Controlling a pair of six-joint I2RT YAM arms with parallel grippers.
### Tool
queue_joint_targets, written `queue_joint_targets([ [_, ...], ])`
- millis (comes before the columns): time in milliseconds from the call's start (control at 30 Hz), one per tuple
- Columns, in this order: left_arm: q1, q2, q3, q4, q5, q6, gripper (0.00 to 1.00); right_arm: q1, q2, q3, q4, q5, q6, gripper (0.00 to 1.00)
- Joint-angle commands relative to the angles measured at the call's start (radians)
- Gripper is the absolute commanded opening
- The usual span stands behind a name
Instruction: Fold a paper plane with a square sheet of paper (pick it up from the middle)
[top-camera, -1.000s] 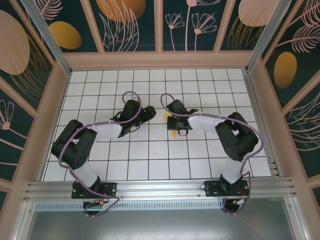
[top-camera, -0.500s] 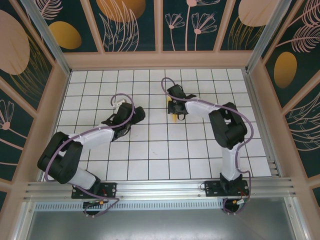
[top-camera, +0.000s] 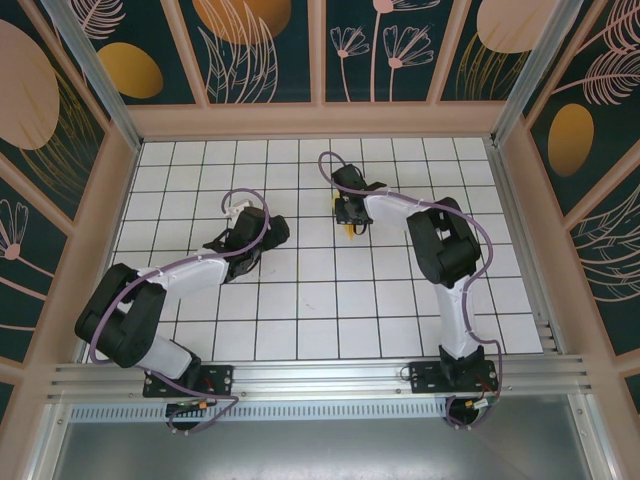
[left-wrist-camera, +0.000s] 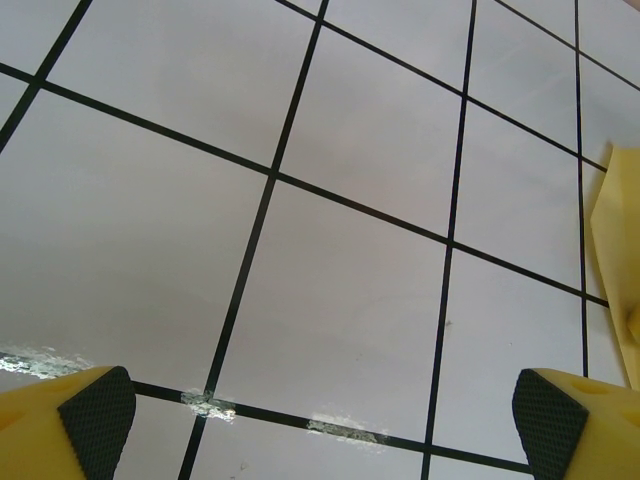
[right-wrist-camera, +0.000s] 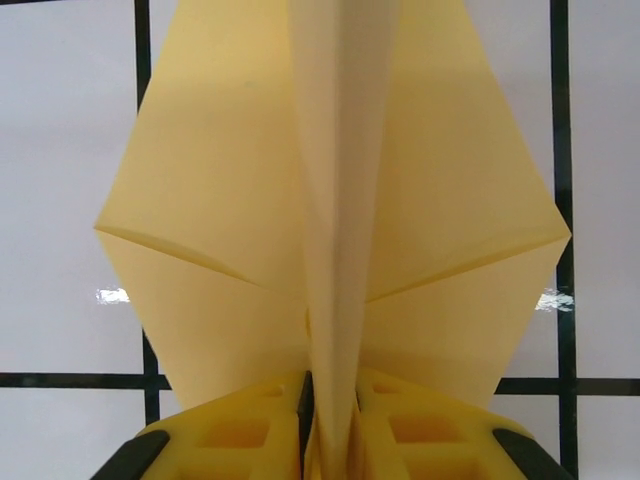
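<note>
1. The paper plane (right-wrist-camera: 335, 200) is a yellow dart. Its wings are spread flat to either side and its centre fold stands up as a ridge. Each wing carries one slanting crease.
2. It lies on the white table (top-camera: 300, 300), in the far half and a little right of the middle, across the black grid lines (right-wrist-camera: 142, 150). From above it shows as a small yellow patch (top-camera: 348, 229) under the right arm's tip.
3. The right gripper (right-wrist-camera: 332, 425) sits at one end of the plane, with the centre fold between its two yellow fingers (right-wrist-camera: 235, 435). The jaws stand nearly together, but a thin dark slit shows beside the fold. Whether they pinch the paper or only bracket it cannot be told.
4. The right arm (top-camera: 440, 250) rises from its base at the near edge and bends left across the table to the plane.
5. The left gripper (left-wrist-camera: 320, 420) is spread wide and holds nothing. Its black-padded fingertips (left-wrist-camera: 97, 410) sit in the two lower corners of its wrist view, with bare table between them.
6. A yellow edge of the plane (left-wrist-camera: 615, 240) shows at the right border of that view, apart from the fingertips.
7. The left arm (top-camera: 190, 268) ends to the left of the plane, not touching it.
</note>
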Motion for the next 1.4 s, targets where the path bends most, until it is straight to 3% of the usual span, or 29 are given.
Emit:
queue_joint_targets([
  [0,0.004,0.013,0.000,-0.020,-0.007,0.018,0.99,0.003,0.041,0.002,-0.042,-0.001,0.003,0.17],
  [233,0.005,0.002,0.016,-0.039,-0.012,0.025,0.99,0.002,-0.008,0.032,-0.061,-0.001,0.004,0.20],
  [500,0.009,-0.034,0.076,-0.062,-0.021,0.092,0.99,0.002,-0.170,0.076,-0.091,-0.014,-0.007,0.41],
  [767,0.074,-0.123,0.131,-0.098,-0.106,0.184,0.99,-0.087,-0.383,-0.011,-0.010,0.064,-0.004,0.66],
  [867,0.109,-0.182,0.110,-0.084,-0.187,0.223,0.98,-0.138,-0.488,-0.102,0.078,0.126,-0.022,0.75],
  [967,0.147,-0.253,0.055,-0.046,-0.274,0.261,0.99,-0.198,-0.590,-0.186,0.119,0.175,-0.022,0.98],
  [1200,0.254,-0.433,-0.158,0.073,-0.421,0.322,0.99,-0.366,-0.831,-0.508,0.296,0.374,-0.003,0.99],
  [1367,0.322,-0.470,-0.287,0.207,-0.475,0.389,0.99,-0.507,-0.908,-0.773,0.533,0.378,0.023,0.99],
])
